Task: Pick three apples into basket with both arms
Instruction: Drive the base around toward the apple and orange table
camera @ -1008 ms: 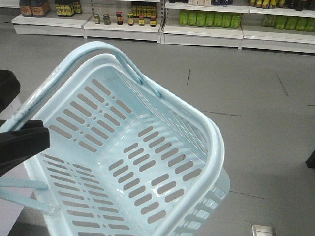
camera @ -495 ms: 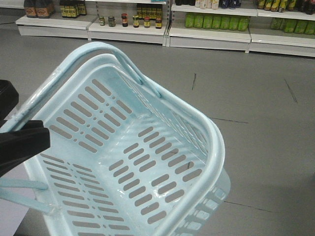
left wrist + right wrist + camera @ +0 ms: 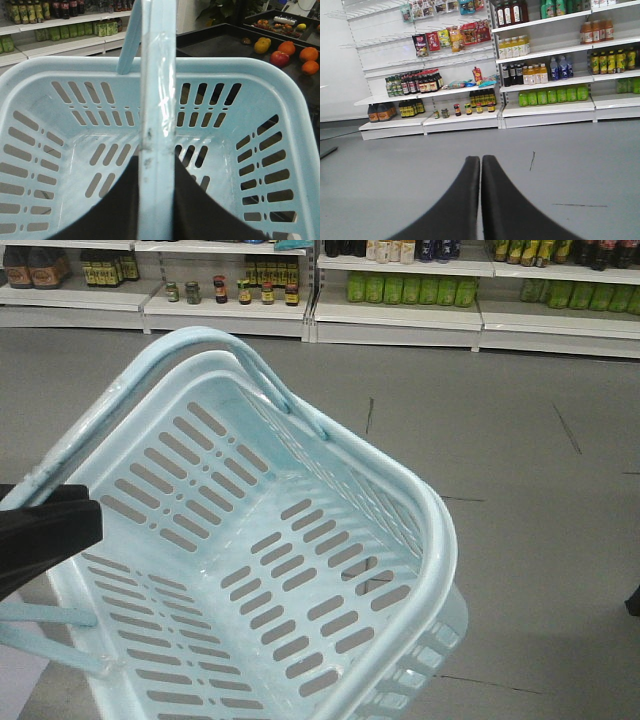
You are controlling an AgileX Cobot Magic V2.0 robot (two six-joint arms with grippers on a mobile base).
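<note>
Now left fingers (image 3: 115, 210) grip the basket (image 3: 260, 75) handle (image 3: 157, 125), right fingers (image 3: 457, 200) pressed together, empty; hold it level while nearing the apple (image 3: 279, 58) on the desk (image 3: 215, 42)

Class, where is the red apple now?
In the left wrist view, the red apple lies upper right on the black table, beyond the basket rim, among orange fruits.

Flat, even shop light from overhead leaves the grey floor (image 3: 520, 490) almost shadowless, small glints shine on the basket (image 3: 445, 540) bottom and its wrapped handle (image 3: 159, 100), and the far shelves (image 3: 545, 107) look soft and grainy.
</note>
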